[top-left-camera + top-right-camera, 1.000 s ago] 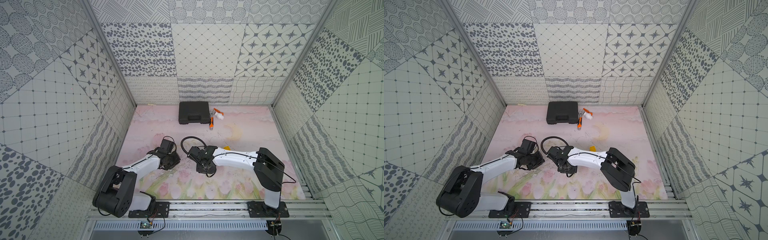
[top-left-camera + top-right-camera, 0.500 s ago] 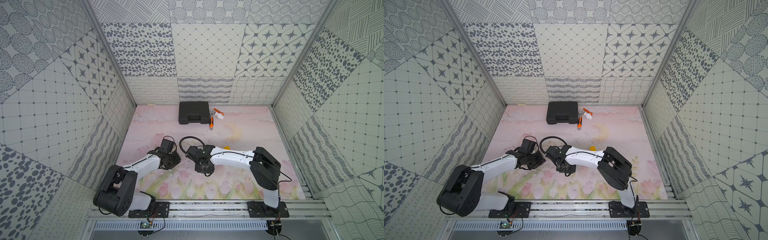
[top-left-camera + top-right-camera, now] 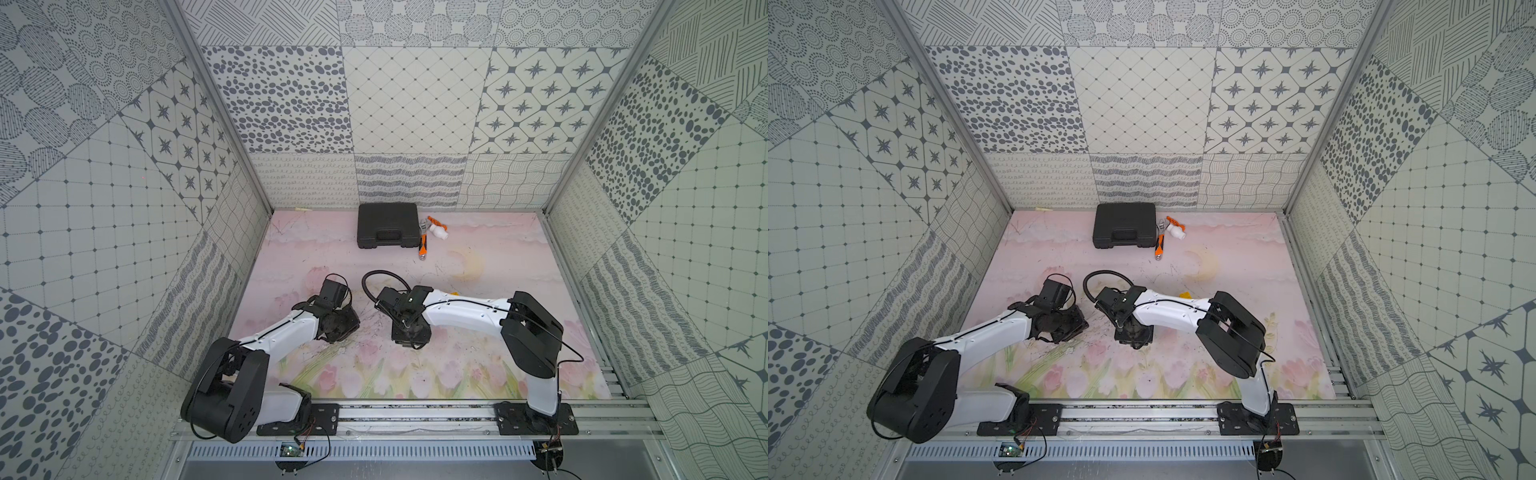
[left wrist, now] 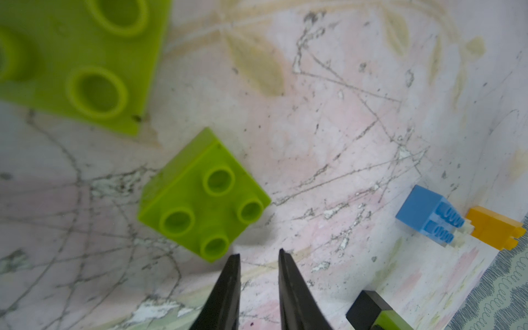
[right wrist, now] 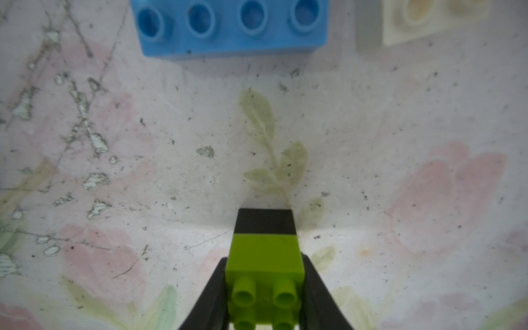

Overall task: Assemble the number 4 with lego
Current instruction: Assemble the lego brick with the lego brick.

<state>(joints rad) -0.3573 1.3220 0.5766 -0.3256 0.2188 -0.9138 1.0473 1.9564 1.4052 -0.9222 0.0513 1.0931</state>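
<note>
Lime green plastic fills your right wrist view: your right gripper (image 5: 264, 297) has its fingers closed on a lime green brick (image 5: 264, 258) that is already joined to a black brick (image 5: 265, 220), the pair resting low on the flower-printed counter (image 5: 171, 171). That green-and-black piece looks like one arm of the number 4.

Just ahead of it lies the long blue brick (image 5: 231, 25), studs up, with the white brick (image 5: 428, 20) close beside it; whether these two touch cannot be told here. In your left wrist view a yellow brick (image 4: 497, 227) sits against the white one, next to the blue.

Your left gripper (image 4: 258, 257) holds nothing, its fingers slightly apart just beside a loose lime green brick (image 4: 204, 197). Another lime green brick (image 4: 77, 57) lies nearby, also unattached.

By this look, the task is less than halfway: one arm pair is joined, a crossbar group is gathered, and two green bricks await placing. The yellow brick is also glimpsed beyond your right arm in a top view (image 3: 1185, 294).

No brand, label or readable writing appears on any brick, nor on the black plastic case (image 3: 387, 225) and orange-handled wrench (image 3: 424, 246) at the back.
</note>
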